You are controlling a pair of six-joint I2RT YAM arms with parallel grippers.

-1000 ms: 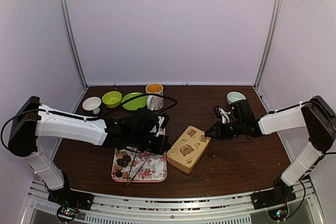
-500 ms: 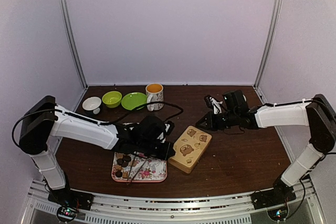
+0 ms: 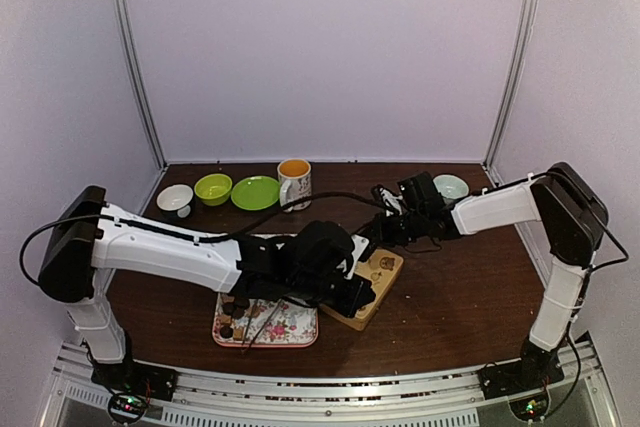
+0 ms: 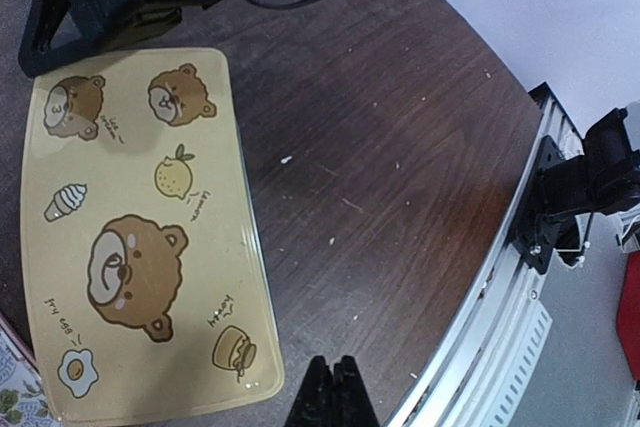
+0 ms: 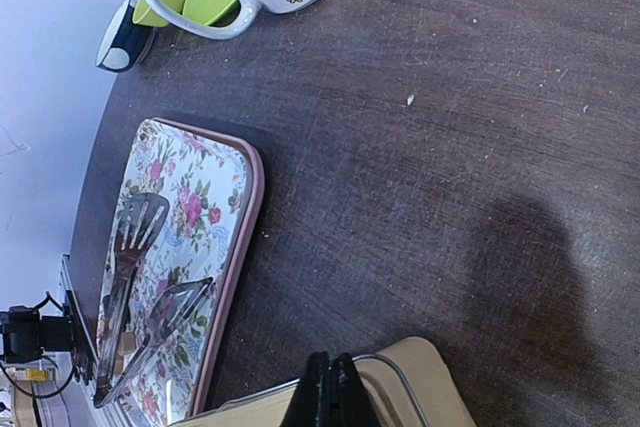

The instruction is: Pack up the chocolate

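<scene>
Hovering shut and empty: my left gripper (image 4: 333,389) beside the bear-print box lid (image 4: 130,237) lettered "lemon", "honey", "egg"; my right gripper (image 5: 330,389) at its far corner. Chocolate pieces (image 3: 236,305) sit on the floral tray (image 3: 300,326) with the tongs (image 5: 135,277).

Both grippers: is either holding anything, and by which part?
Nothing is held: left gripper and right gripper are both shut empty, the right one at a corner of the bear-print box.

L hand (image 4: 333,389) & R hand (image 5: 330,389) both pinched closed (nothing held), each stretched inward toward the other.
</scene>
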